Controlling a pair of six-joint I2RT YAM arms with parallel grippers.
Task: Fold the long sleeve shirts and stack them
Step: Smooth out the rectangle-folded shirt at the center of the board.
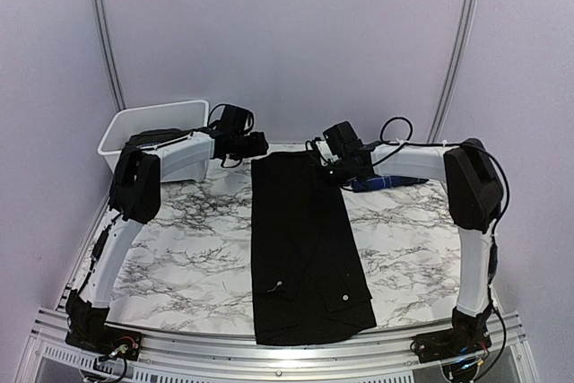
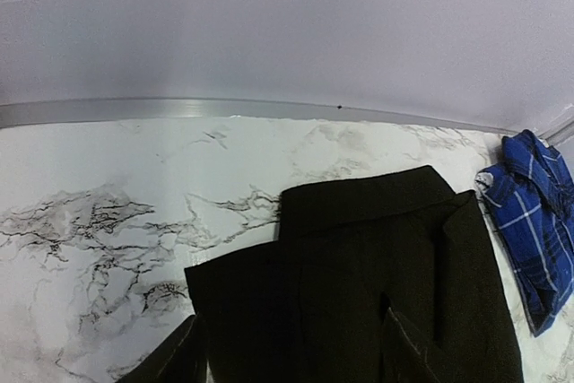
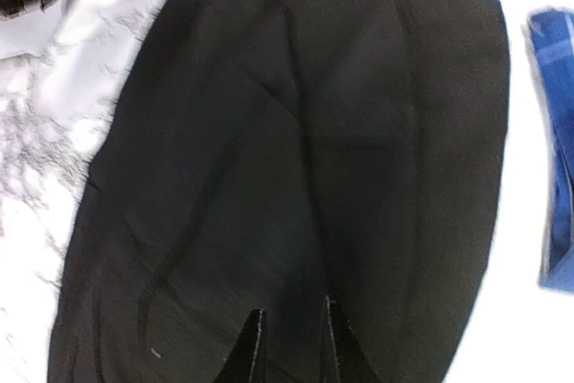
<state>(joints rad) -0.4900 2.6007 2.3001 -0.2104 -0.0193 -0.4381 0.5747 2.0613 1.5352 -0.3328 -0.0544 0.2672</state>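
Though the white bin (image 1: 152, 127) sat at the far-left corner of the surface (image 1: 179, 248), its contents were unclear. The black shirt (image 1: 305, 248) ran as a strip from far to near edge, with bare marble on either side and the blue plaid shirt (image 1: 390, 183) bunched beside its far-right corner. The left pincer (image 1: 260, 143) hung spread; the right pincer (image 3: 294, 307) was nearly together over black cloth, its grip uncertain.

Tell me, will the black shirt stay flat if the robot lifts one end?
Probably not: the black shirt lies limp with soft creases, so it would likely droop. It looks thin, so probably light. Pushed, it may bunch rather than slide whole.
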